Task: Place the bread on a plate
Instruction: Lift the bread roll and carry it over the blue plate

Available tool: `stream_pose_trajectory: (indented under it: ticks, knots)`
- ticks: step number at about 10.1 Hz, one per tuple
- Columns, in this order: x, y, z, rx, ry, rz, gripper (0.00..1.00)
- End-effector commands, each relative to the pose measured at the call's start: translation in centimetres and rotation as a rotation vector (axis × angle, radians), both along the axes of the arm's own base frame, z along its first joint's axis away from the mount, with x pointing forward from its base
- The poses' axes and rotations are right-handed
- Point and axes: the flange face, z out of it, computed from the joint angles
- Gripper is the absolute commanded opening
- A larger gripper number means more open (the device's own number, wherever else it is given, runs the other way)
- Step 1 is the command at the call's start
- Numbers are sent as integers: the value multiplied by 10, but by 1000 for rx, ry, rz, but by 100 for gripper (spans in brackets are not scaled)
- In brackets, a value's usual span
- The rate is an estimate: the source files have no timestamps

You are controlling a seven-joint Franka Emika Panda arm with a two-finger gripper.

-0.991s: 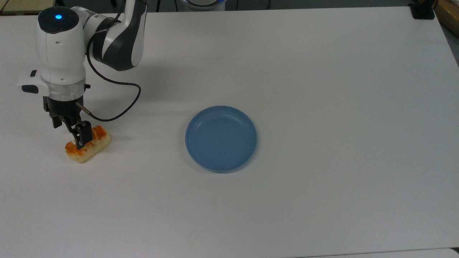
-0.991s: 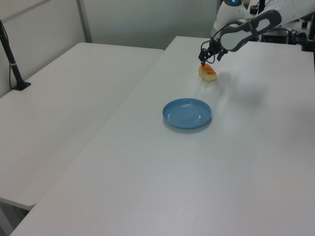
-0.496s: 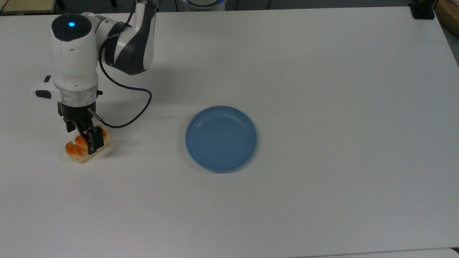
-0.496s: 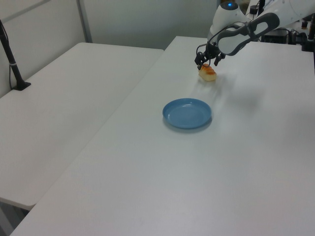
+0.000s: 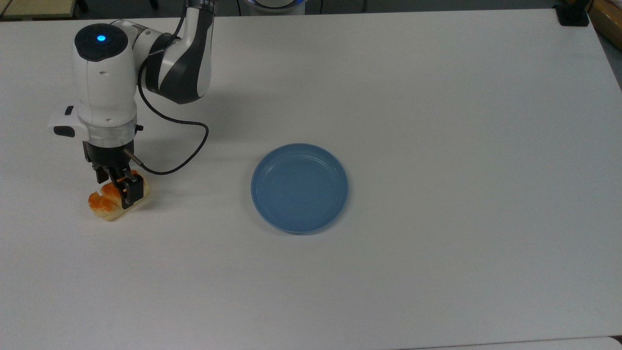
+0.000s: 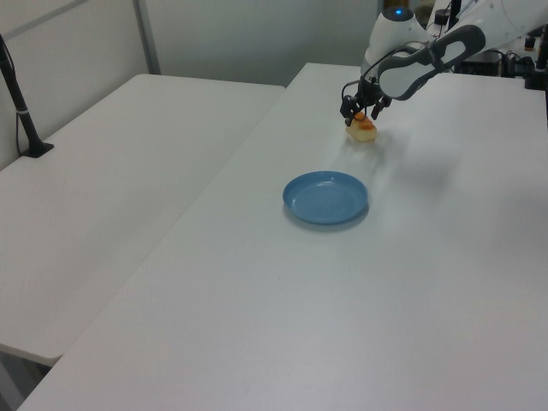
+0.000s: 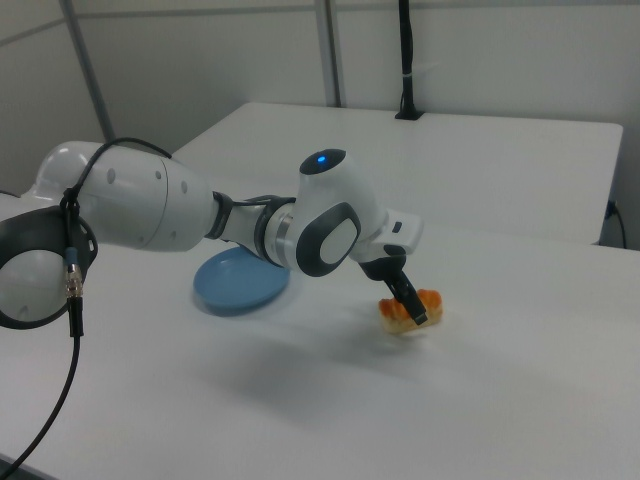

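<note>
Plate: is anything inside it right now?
Nothing: the plate shows bare blue all the way across. The bread sits on the table toward the top view's left, with the end effector down over it. What lies under the plate is hidden.

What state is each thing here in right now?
bread: lying on the table, off the plate.
plate: upright, nothing in it.
gripper: down over the bread, jaws either side of it.
table: bears bread and plate.

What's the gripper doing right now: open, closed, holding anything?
Gripper: open, fingers straddling the bread, which sits on the table, not lifted.
</note>
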Motion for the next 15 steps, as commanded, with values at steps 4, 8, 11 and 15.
stream_pose_trajectory:
  ticks: [4, 8, 11, 15]
  knots:
    - [-6, 3, -9, -16, 26, 50, 39]
    - [5, 42, 28, -5, 7, 105, 40]
    - [25, 155, 39, 8, 36, 249, 42]
    - [22, 298, 57, 39, 14, 370, 43]
